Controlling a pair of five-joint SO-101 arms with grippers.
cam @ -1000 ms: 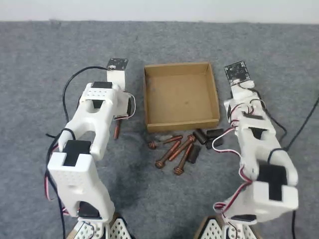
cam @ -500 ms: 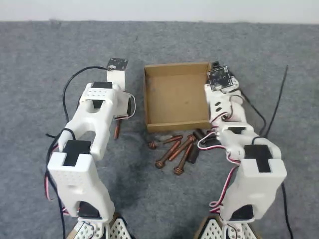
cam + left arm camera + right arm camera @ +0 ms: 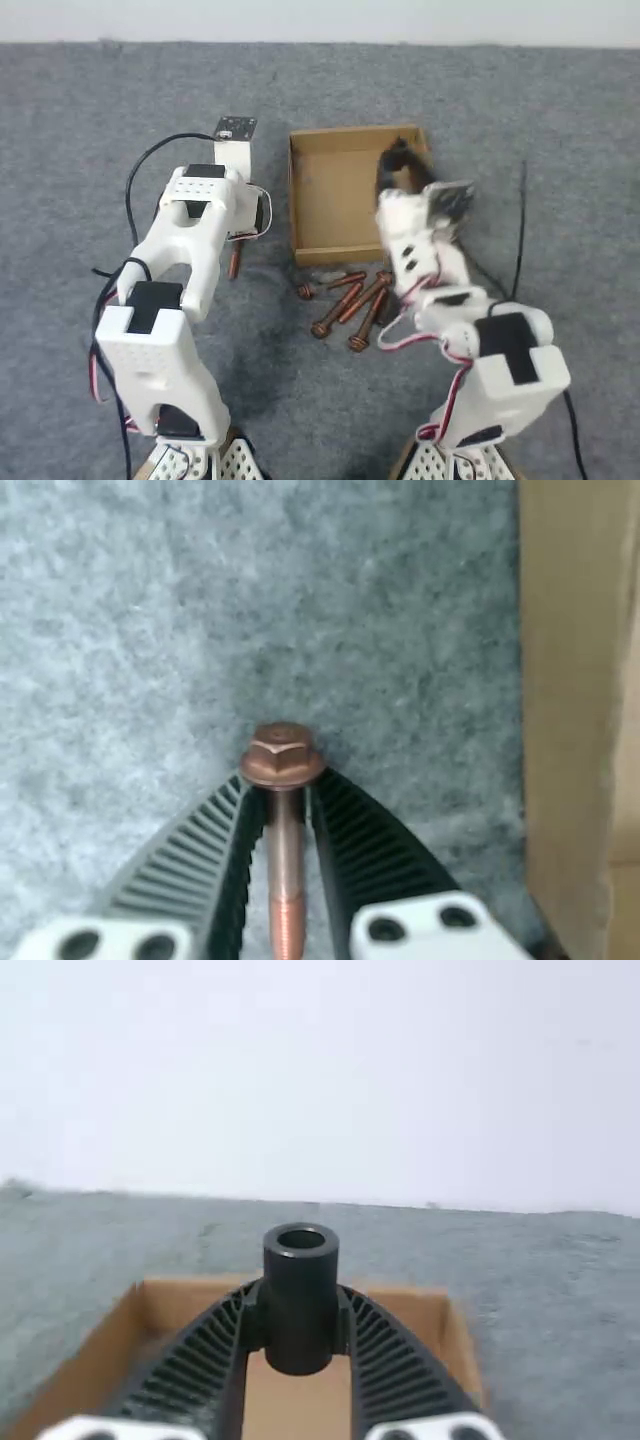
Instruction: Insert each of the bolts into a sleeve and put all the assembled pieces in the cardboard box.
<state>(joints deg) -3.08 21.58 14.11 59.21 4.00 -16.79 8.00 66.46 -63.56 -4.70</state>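
My left gripper (image 3: pixel 283 792) has its ribbed black jaws clamped on the shank of a copper-coloured hex-flanged bolt (image 3: pixel 283 756). The head stands just clear of the jaw tips and the shank runs back between them toward the wrist, and I judge that lengthwise hold is meant to stop it rolling or tilting. Past the tips there is only the grey felt-like table covering (image 3: pixel 150 600), low under the bolt, and a wall of the shallow brown cardboard box (image 3: pixel 575 730) stands off to one side of the jaws. My right gripper (image 3: pixel 300 1305) is raised, its jaws closed around the waist of a short black cylindrical sleeve (image 3: pixel 300 1270) whose open bore pokes out beyond the tips; holding it by the middle leaves that mouth free to take a bolt. The box sits under and ahead of those jaws, and the floor I can see is bare, so I judge the task has barely begun. The loose copper bolts (image 3: pixel 345 300) lie behind the right jaws, toward that arm's base, just outside the box's near wall. The next move needs bore and shank brought onto one line, and a small tilt in either grip could jam the entry
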